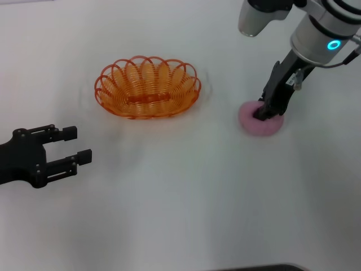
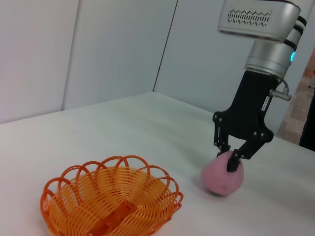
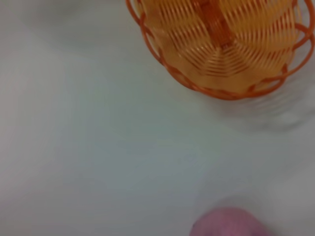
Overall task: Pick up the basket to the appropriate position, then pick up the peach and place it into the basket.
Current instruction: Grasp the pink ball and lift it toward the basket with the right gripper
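Note:
The orange basket stands on the white table, left of centre; it also shows in the left wrist view and the right wrist view. It is empty. The pink peach rests on the table to the basket's right, and shows in the left wrist view and the right wrist view. My right gripper points down onto the peach, its fingers pinched into the peach's top. My left gripper is open and empty, low at the left, short of the basket.
The white table spreads all around. A pale wall stands beyond the table's far edge in the left wrist view. A dark edge shows at the head view's bottom.

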